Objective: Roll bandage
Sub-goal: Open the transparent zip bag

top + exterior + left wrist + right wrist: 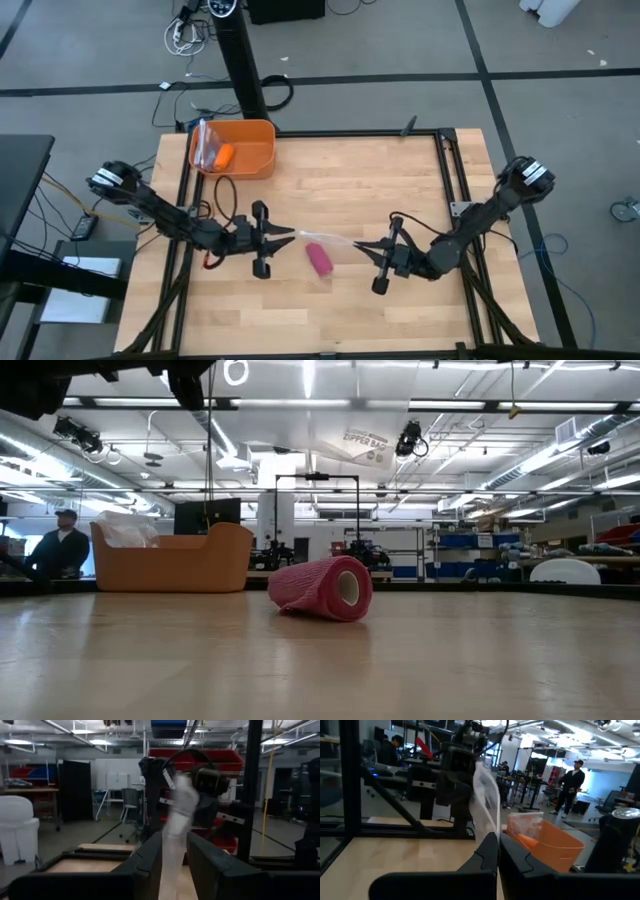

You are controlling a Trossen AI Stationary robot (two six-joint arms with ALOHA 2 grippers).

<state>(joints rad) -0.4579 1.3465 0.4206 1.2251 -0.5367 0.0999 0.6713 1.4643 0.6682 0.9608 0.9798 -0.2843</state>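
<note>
The bandage (318, 260) is a small magenta-pink roll lying on its side on the wooden table; the low view shows it (322, 588) with one open end facing the camera. No gripper touches it. A clear plastic bag (326, 238) stretches between my two grippers, just above and to the far side of the roll. My left gripper (292, 233) is part open around the bag's left end. My right gripper (358, 246) is shut on its right end. Part of my left gripper shows at the low view's top left. My left gripper has the clear bag's left end (170, 851) between its two part-open fingers, coming level from the table's left. The bag runs from the fingers toward the other gripper, clear of the table. My right gripper pinches the bag's right end (493, 831) between its two shut fingers, coming level from the table's right. The bag rises from the fingertips and stretches toward the left gripper, off the table.
An orange bin (236, 148) stands at the table's far left with a clear bag and a small orange object (224, 155) inside. A black frame (445, 150) rims the table. People stand in the room behind (571, 782).
</note>
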